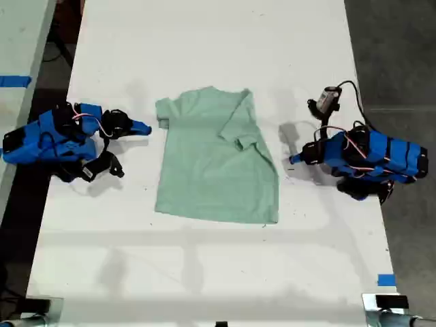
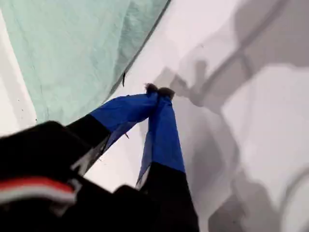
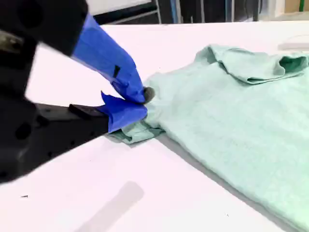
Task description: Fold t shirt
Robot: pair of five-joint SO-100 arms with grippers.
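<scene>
White tabletop (image 1: pixel 204 272) bears the t shirt (image 1: pixel 211 170), flanked by my first tool (image 2: pixel 159 90) and my second tool (image 3: pixel 142 99), both pinched together.

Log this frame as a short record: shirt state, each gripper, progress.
t shirt: lies flat on the white table
sleeves: the one on the exterior view's right is folded in over the body; the other lies out
my first gripper: shut, empty, on the table just off the shirt's edge
my second gripper: looks shut, beside the unfolded sleeve, apparently clear of the cloth
progress: one sleeve folded, body not yet folded
</scene>
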